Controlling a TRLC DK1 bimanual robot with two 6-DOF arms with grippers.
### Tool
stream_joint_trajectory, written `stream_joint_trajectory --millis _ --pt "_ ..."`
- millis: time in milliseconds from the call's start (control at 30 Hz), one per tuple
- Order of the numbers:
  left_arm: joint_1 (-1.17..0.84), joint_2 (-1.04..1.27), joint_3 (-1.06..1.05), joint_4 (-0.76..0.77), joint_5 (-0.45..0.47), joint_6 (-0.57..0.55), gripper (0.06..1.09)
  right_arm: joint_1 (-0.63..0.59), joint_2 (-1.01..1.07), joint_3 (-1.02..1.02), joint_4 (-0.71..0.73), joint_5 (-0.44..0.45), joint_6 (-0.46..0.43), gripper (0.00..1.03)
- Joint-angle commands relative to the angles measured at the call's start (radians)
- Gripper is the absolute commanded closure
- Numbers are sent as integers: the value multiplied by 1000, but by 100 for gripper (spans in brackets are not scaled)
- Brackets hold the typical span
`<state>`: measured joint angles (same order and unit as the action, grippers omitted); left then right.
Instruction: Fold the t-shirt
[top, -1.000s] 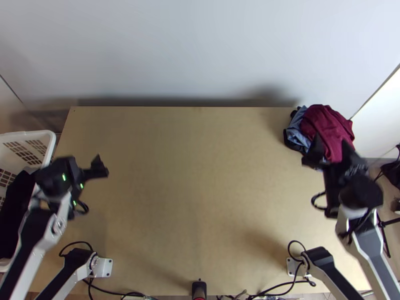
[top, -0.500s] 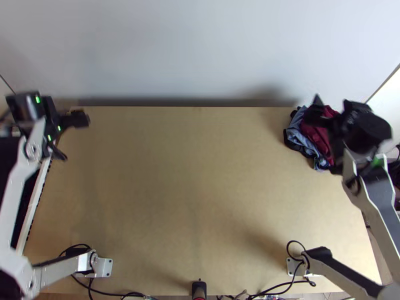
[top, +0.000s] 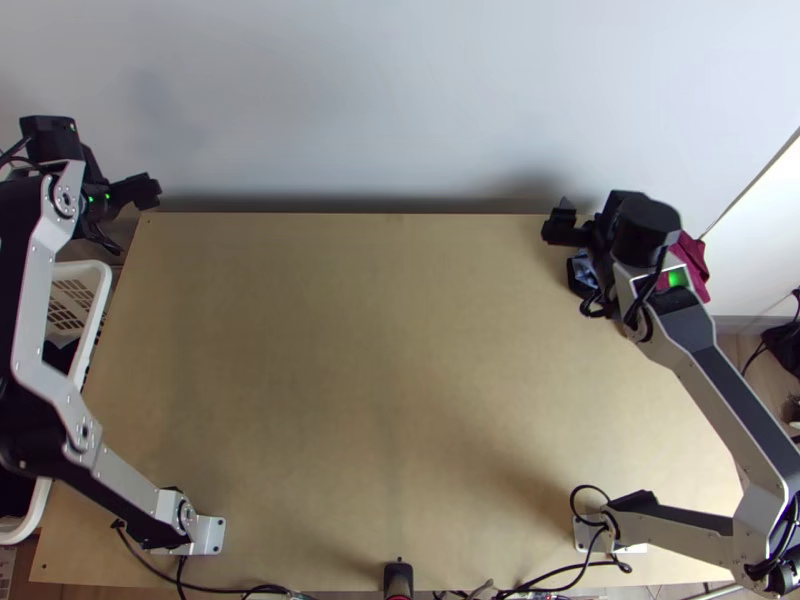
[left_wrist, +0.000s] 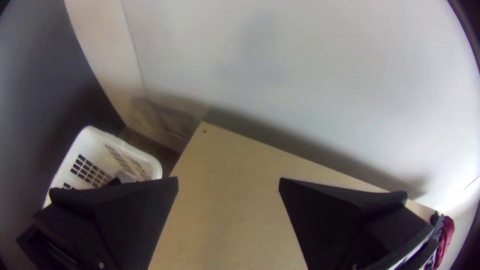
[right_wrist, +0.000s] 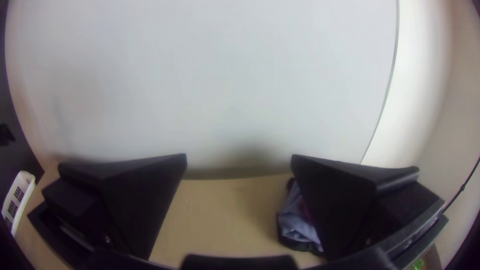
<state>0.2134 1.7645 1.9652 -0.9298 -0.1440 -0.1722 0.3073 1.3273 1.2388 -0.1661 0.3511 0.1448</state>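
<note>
At the table's (top: 390, 350) far right corner, the maroon and blue-grey clothes pile (top: 692, 255) is lying bunched; which piece is the t-shirt, I can't tell! Right beside it, the right gripper (top: 564, 225) is hanging with its fingers spread wide. Across at the far left corner, the left gripper (top: 148, 190) is hovering, spread wide too, near the white laundry basket (top: 102, 285).
</note>
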Motion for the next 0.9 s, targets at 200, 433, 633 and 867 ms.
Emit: stream_joint_trajectory --millis 200,433,633,867 --pt "221 208 66 -76 24 20 11 42 -57 -176 48 15 -5 6" --pt "359 268 100 -116 30 28 11 75 -51 -194 60 15 -39 5" --pt "501 354 101 -99 29 63 11 95 -46 -213 60 15 -47 5" --pt "593 423 100 -21 17 181 11 113 -46 -239 60 15 -56 5"
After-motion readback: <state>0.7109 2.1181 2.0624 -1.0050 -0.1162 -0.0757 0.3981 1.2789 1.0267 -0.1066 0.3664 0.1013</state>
